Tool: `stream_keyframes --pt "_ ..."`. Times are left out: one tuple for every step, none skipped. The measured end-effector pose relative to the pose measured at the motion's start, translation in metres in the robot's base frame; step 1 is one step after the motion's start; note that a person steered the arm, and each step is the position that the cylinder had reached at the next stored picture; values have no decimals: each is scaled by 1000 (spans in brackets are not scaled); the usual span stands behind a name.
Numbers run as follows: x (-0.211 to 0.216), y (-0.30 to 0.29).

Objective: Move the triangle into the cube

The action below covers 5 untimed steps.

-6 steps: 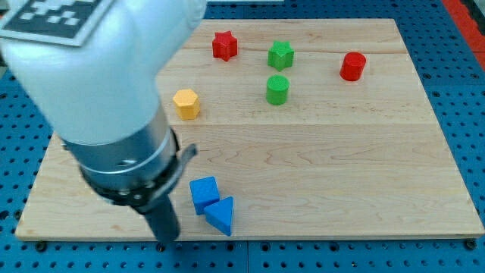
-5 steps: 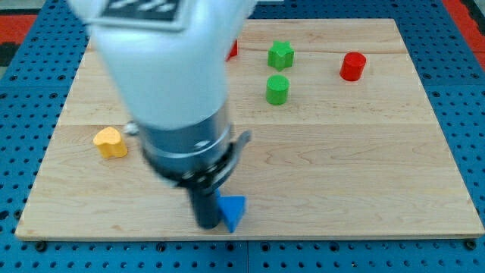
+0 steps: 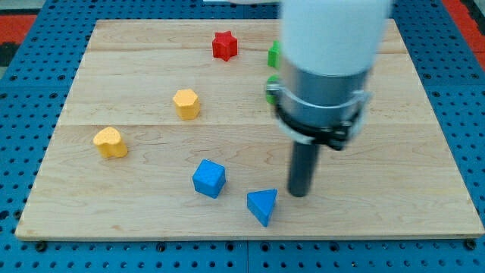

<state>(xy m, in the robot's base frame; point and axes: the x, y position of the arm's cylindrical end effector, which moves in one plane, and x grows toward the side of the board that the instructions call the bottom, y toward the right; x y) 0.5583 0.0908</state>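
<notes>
Blue triangle sits just right of the blue cube, untouched by my bare tip up-right; I might shove it past below.

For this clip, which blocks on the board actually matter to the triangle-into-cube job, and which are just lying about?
In the job:
blue triangle
blue cube, apart from the triangle, on its left
my tip, just right of the triangle

Lying about:
yellow hexagon block
yellow heart block
red star
two green blocks, mostly hidden behind the arm
</notes>
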Motion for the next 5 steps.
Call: stream_keyframes --pt "55 3" --pt "50 -53" --pt "6 -84" --pt "-16 -88" --pt "33 -84"
